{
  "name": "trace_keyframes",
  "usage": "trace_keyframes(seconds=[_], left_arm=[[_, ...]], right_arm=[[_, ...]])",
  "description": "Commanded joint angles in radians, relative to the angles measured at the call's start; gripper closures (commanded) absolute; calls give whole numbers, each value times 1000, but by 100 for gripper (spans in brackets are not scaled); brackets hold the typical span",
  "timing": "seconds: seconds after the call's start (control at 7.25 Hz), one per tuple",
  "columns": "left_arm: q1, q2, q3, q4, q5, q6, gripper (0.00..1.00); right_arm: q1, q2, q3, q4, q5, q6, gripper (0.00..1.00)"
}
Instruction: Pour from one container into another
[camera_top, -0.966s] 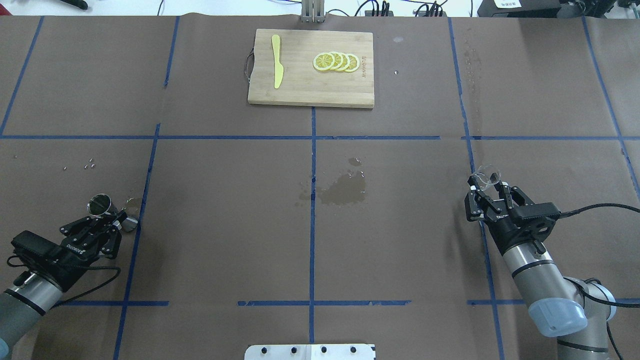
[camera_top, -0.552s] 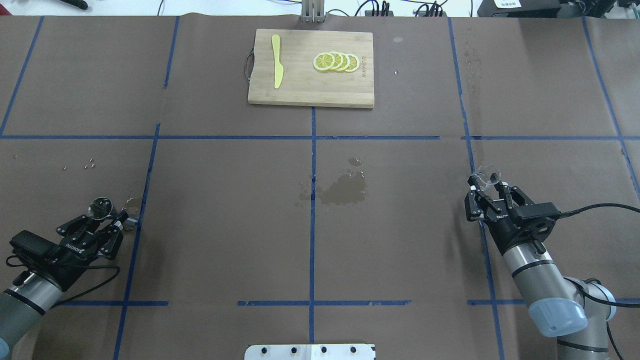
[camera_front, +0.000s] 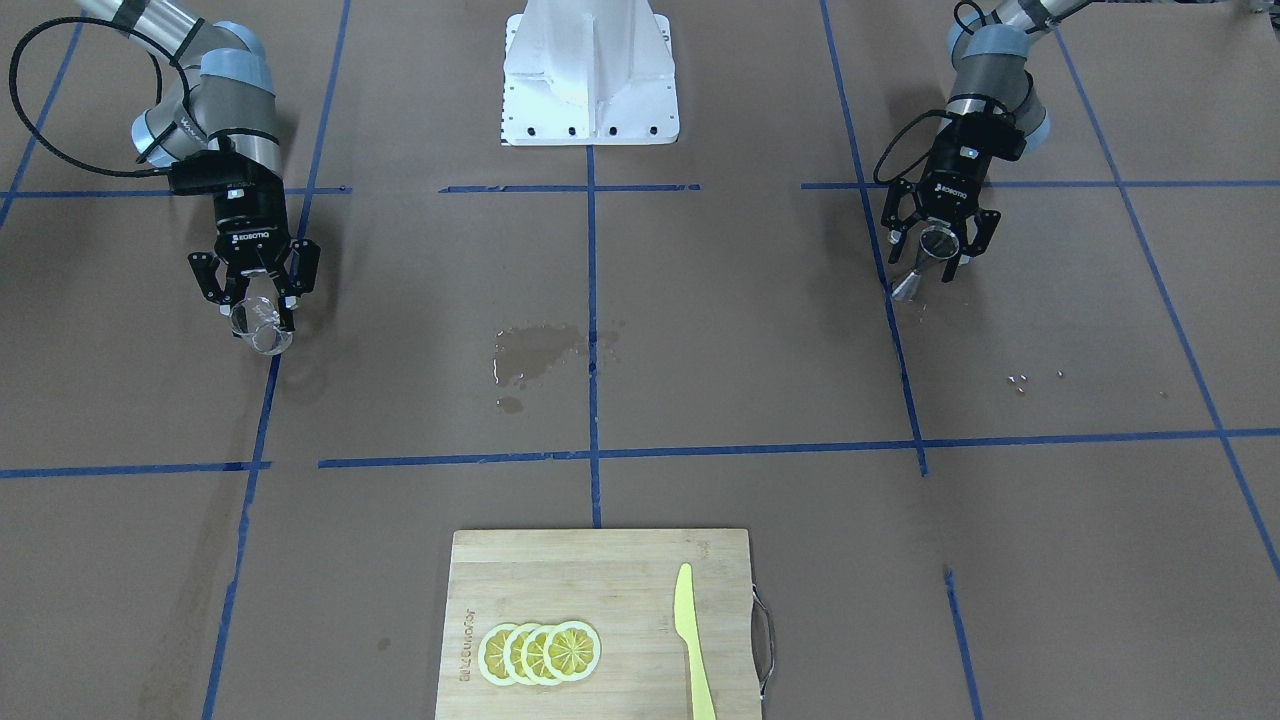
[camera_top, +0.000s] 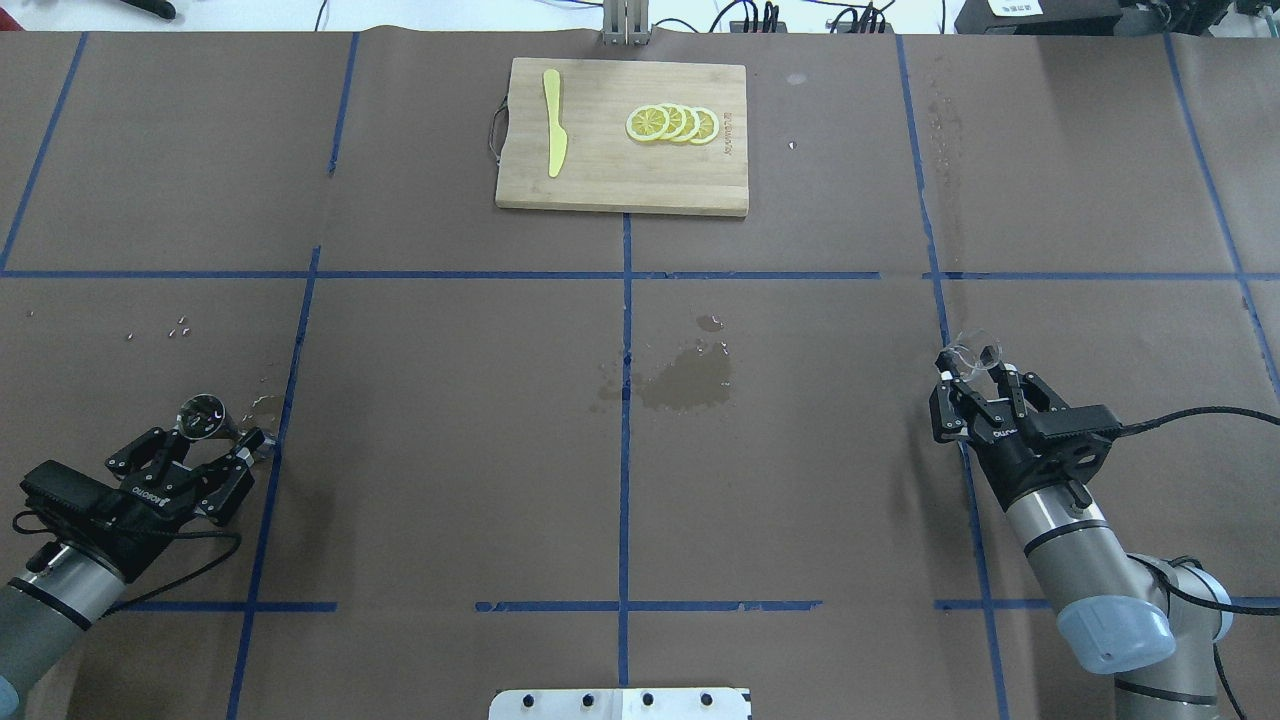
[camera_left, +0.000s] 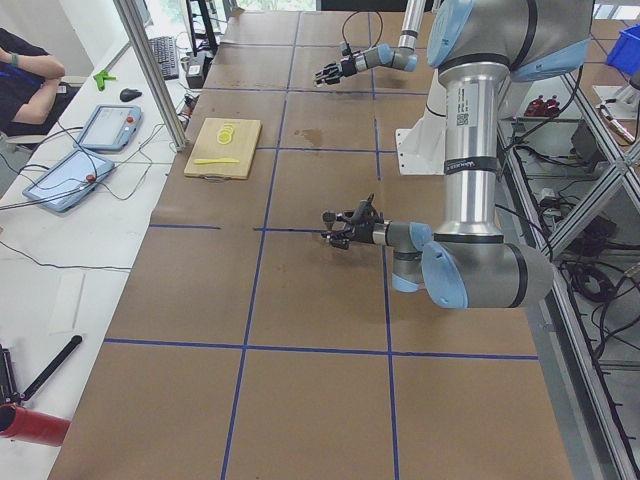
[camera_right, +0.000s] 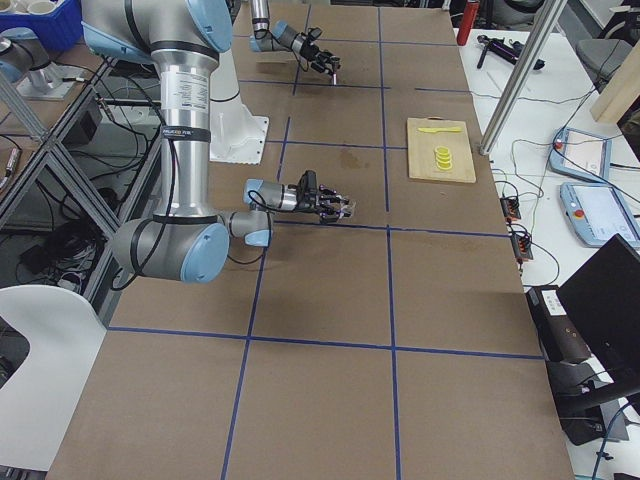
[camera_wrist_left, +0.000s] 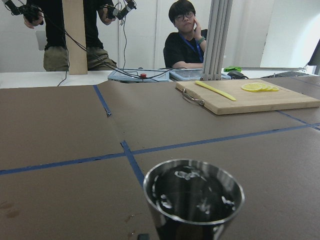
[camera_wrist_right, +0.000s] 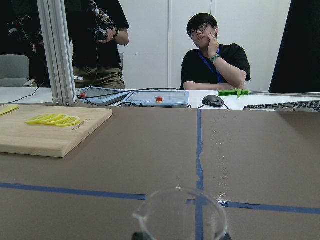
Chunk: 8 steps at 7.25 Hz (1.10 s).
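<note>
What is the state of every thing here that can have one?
jigger: upright on table
left gripper: open, jaws either side of jigger
tumbler: gripped, roughly upright, fill unclear
right gripper: shut on tumbler
lemon slices: cut, overlapping on cutting board
knife: flat on cutting board
wet patch: dark, mid-table

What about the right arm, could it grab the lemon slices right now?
Probably not yet: its pincer is shut on the glass. The way to the slices looks clear.

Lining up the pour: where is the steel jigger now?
Overhead view, near-left corner: the steel jigger is at the left end effector, just left of a blue tape line.
</note>
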Motion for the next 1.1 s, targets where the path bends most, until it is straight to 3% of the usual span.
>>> trace_keyframes(seconds=[0.0, 0.41, 0.83, 0.97], left_arm=[[1, -3, -23, -12, 63, -1, 0], [-4, 7, -69, -13, 65, 2, 0], [-11, 63, -109, -91, 53, 15, 0], [-11, 100, -167, -121, 35, 74, 0]], right_arm=[[0, 0, 0, 0, 0, 0, 100], [0, 0, 0, 0, 0, 0, 100], [0, 0, 0, 2, 0, 0, 100], [0, 0, 0, 0, 0, 0, 100]])
